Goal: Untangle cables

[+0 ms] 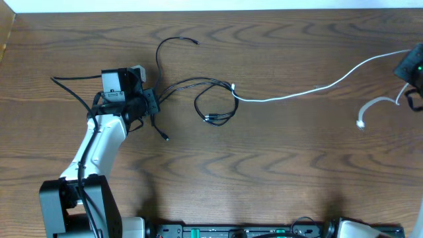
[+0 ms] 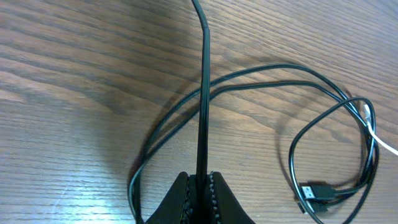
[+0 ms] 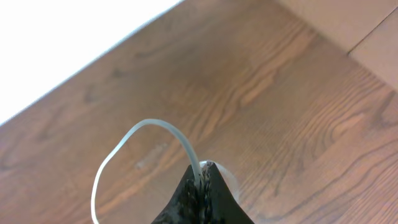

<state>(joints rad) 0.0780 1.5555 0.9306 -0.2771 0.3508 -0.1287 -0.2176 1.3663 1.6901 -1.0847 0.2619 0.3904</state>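
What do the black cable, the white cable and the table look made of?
The black cable: likely a rubber or plastic sheath, matte with a slight sheen, bending in loose loops. The white cable: probably a smooth plastic sheath, curving freely. The table: wood or wood-look laminate, brown with visible grain; cannot tell which.

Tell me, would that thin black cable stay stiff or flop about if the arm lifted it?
Probably floppy: the black cable lies in loose curves and a loop on the table. Likely light too, being so thin. Its loop meets the white cable, so lifting may drag that along.
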